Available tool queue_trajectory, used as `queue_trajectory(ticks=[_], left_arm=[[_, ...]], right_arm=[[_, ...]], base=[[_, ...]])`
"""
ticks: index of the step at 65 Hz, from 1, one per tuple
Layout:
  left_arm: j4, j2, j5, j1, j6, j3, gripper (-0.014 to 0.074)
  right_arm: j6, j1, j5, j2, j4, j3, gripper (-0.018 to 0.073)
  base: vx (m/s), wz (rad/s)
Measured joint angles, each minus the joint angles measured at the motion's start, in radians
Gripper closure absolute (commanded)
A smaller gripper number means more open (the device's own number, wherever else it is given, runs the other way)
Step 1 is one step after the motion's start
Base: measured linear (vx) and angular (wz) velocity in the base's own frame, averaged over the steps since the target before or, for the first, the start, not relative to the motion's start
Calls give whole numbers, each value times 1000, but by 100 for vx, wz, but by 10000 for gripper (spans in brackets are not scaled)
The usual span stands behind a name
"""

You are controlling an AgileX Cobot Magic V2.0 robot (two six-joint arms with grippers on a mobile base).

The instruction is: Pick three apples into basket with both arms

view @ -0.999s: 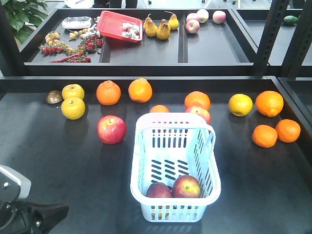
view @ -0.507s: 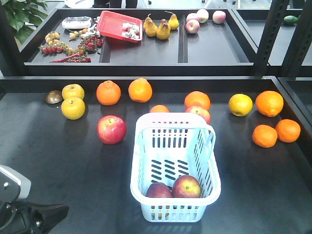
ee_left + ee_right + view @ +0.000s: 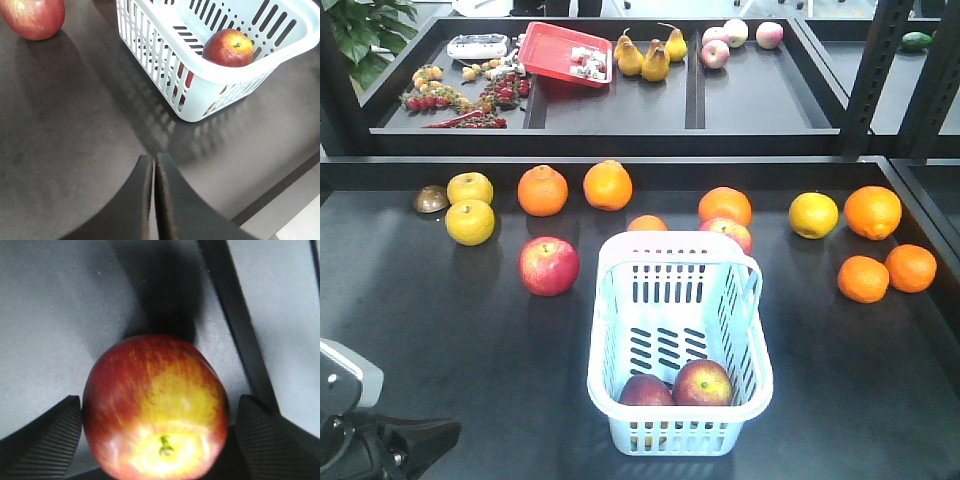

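The pale blue basket (image 3: 604,300) stands mid-table with two apples (image 3: 702,382) at its near end; one of them shows in the left wrist view (image 3: 229,47), over the basket wall (image 3: 150,55). A third apple (image 3: 549,266) lies on the table left of the basket, also in the left wrist view (image 3: 34,17). Another apple (image 3: 730,232) sits just behind the basket. My left gripper (image 3: 154,161) is shut and empty, low over the table near the basket's front corner. My right gripper (image 3: 157,402) grips a red-yellow apple (image 3: 155,410) by its sides; it is outside the front view.
Oranges (image 3: 542,190) and yellow fruits (image 3: 470,221) lie scattered on the table behind and to the right of the basket. A raised back shelf holds a red tray (image 3: 565,52), pears and peaches. A black bar (image 3: 235,315) runs under the right gripper.
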Motion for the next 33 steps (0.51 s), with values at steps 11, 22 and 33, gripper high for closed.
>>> queue_trajectory(ticks=[11, 22, 33], left_arm=[[0, 0, 0, 0, 0, 0, 603], [0, 0, 0, 0, 0, 0, 603], [0, 0, 0, 0, 0, 0, 603]], right_arm=[[0, 0, -1, 12, -1, 0, 57], [-2, 0, 5, 12, 9, 0, 263], [-59, 0, 32, -19, 76, 0, 488]], base=[[0, 0], [0, 0], [0, 0]])
